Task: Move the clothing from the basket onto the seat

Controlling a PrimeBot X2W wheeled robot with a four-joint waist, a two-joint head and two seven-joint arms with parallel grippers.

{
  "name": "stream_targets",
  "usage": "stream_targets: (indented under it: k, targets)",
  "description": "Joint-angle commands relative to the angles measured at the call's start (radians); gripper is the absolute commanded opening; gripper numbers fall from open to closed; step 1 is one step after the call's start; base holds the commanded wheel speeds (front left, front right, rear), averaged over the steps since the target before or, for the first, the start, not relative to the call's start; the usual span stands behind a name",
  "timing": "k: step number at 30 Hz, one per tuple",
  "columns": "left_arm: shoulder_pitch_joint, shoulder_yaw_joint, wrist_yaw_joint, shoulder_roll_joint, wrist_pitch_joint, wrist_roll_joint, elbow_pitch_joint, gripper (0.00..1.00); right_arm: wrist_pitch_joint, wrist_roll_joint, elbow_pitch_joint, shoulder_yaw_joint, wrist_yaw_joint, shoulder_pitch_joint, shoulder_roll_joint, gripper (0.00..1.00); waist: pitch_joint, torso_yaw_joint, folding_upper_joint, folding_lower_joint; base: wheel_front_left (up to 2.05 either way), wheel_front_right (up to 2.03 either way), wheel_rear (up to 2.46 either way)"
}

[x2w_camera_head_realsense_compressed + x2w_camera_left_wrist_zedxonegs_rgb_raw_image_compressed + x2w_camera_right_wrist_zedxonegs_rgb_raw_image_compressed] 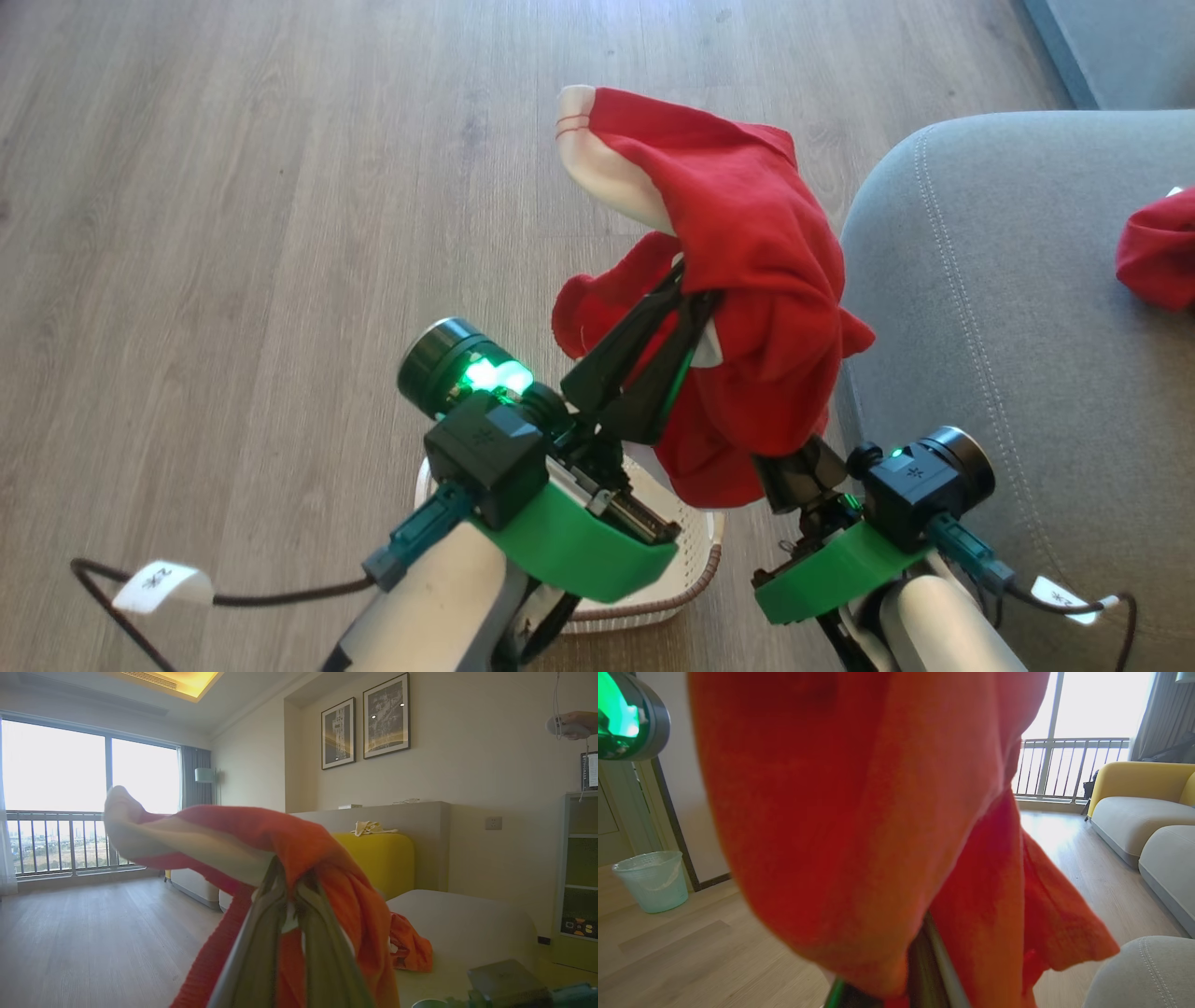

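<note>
Well, from the head, the left pincer pinches the soft red piece of clothing with white trim, up above the small cream plastic basket. The right pincer is closed under its hem. The big grey cloth sofa seat lies just right of it. Left wrist: cloth drapes over squeezed fingers. Right wrist: red hides the tips. Best to swing right, stay high, then let go.

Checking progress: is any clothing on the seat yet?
Yes, a red garment lies on the grey seat at the head view's right edge.
</note>
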Motion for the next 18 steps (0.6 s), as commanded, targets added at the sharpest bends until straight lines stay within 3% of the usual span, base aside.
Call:
stream_targets:
  k: [1,18]
  targets:
    - [-0.031,0.047,0.0,0.006,-0.005,0.003,-0.023,0.0,-0.006,0.007,-0.033,0.012,0.0,-0.048,0.015,0.0,0.001,-0.001,0.0,0.0,0.0,0.0,0.0]
    - [-0.013,0.124,-0.014,0.006,-0.005,0.014,0.086,0.0,-0.006,0.085,-0.094,-0.129,0.0,-0.053,0.015,0.0,0.009,-0.013,0.0,0.0,0.0,0.0,0.0]
